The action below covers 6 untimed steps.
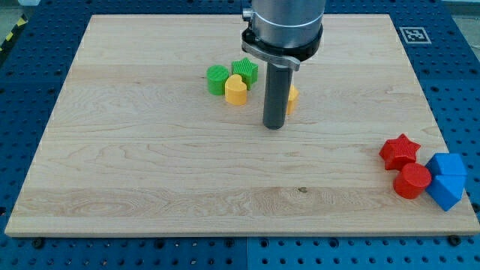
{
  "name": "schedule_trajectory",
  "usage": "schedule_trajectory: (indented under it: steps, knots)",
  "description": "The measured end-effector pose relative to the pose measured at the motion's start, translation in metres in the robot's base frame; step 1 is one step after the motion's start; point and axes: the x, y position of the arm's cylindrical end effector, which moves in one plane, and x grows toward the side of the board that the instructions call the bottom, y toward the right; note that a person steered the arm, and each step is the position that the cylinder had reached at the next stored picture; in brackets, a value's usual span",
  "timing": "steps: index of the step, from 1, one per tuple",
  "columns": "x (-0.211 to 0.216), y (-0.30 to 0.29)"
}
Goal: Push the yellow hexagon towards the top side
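The yellow hexagon (292, 98) lies near the board's upper middle, mostly hidden behind my dark rod; only its right edge shows. My tip (274, 125) rests on the board just below and left of that block, close to it or touching it. A yellow heart-shaped block (235, 90) lies to the left of the rod, touching two green blocks: a round one (217, 79) and a star-like one (245, 70).
At the view's lower right sit a red star (398, 151), a red cylinder (412, 181) and two blue blocks (448, 163) (447, 190) near the wooden board's right edge (442, 127). The arm's body (285, 26) hangs over the top middle.
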Motion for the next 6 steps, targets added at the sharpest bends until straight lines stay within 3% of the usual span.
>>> schedule_trajectory:
  steps: [6]
  knots:
    - [-0.066,0.018]
